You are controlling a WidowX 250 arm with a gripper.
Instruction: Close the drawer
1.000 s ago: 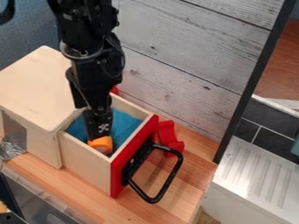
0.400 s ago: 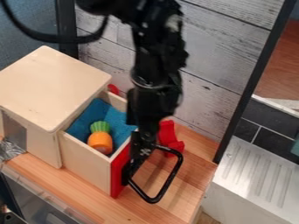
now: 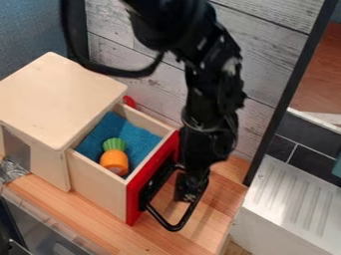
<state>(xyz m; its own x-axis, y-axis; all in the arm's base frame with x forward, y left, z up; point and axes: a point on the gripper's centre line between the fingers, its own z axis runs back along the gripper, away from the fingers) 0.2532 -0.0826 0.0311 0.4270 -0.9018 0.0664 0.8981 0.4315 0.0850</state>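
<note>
Clear of the drawer's inside, the hand has moved outward past the red front; whether it is clenched or released, I cannot tell. The black handle overlaps it. Beside the hand the drawer stands open, an orange-and-green toy inside, the wooden cabinet farther off.

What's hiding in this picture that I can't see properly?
All in the camera view:
- Inside the wooden box: its own top and sides hide it.
- Drawer bottom: the blue cloth covers it.
- Handle's upper outer corner: behind the arm and gripper.
- Small red thing: mostly behind the box and drawer.
- Shiny crumpled thing: cut off by the left edge.
</note>
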